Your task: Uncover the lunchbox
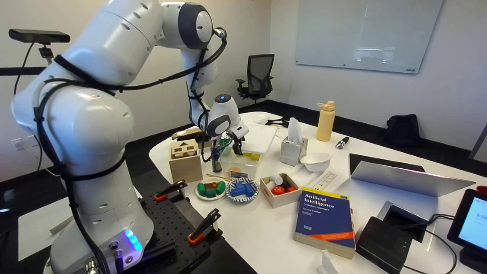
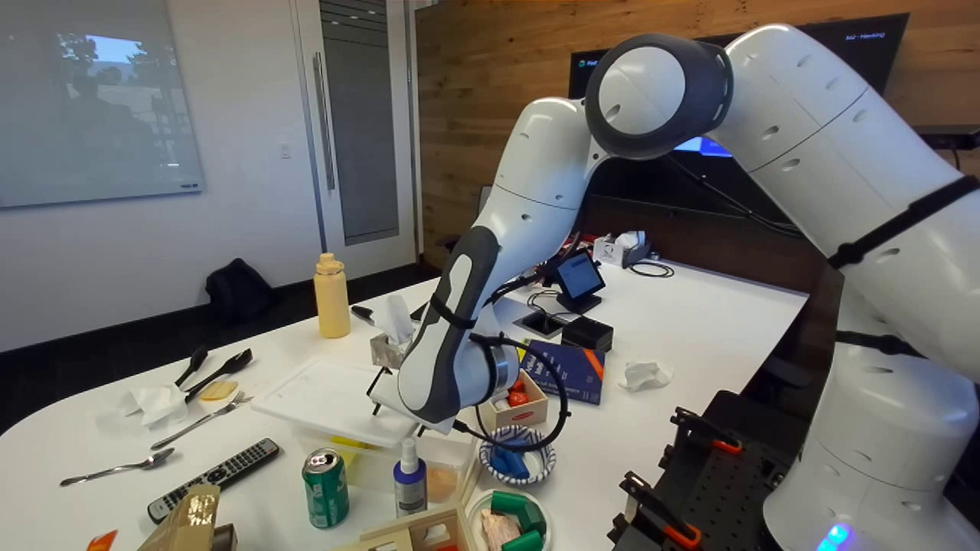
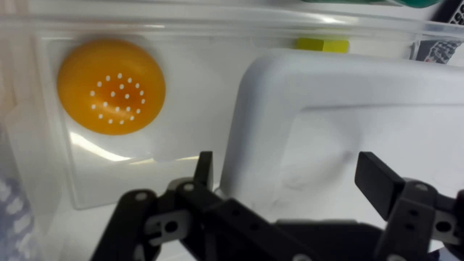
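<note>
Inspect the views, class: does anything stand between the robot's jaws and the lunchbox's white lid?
Nothing visible does. The wrist view shows the white lid with its edge bare between the open jaws. The orange object and yellow block lie outside that gap. Whether the jaws touch the lid, I cannot tell.

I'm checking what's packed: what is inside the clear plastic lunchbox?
In the wrist view, the clear plastic lunchbox holds a rounded orange piece with white dots; a yellow block shows at the edge of the white plastic lid. The lid hides whatever else lies beneath it.
</note>
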You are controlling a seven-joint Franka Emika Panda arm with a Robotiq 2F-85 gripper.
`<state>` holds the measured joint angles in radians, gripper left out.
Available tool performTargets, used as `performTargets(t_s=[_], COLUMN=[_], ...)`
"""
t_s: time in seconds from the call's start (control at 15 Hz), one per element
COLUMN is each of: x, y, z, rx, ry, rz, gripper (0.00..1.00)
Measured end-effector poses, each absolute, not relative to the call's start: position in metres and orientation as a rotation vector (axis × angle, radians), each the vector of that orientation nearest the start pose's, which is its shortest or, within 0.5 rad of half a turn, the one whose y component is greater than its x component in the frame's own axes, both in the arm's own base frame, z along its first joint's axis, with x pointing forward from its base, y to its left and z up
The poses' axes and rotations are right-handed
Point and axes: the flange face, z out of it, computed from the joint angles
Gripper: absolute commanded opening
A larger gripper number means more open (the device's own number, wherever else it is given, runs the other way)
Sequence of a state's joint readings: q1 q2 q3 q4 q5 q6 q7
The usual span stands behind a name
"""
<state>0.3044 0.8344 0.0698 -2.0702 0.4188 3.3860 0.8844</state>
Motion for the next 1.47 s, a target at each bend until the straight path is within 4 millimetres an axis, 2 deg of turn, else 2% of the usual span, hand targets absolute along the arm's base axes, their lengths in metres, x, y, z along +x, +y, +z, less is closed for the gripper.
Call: performTargets(t_s=[0.27,0.53,0.73,0.93,1.2,1.33,1.47], x=[0.564,0.565,0.560,0.544,0.519,0.511,0.506], y=[0.174,0.176,0.180,0.182,0.164,0.150,0.149], z=[0.072,0.073,0.075,0.082,0.107,0.127,0.151], rx=[-2.460,-2.461,-2.466,-2.481,-2.507,-2.547,-2.592], ry=[1.295,1.288,1.280,1.272,1.306,1.316,1.270], rz=[-0.517,-0.524,-0.511,-0.487,-0.497,-0.510,-0.467], gripper=[1.00,1.00,1.00,1.00,1.00,1.00,1.00])
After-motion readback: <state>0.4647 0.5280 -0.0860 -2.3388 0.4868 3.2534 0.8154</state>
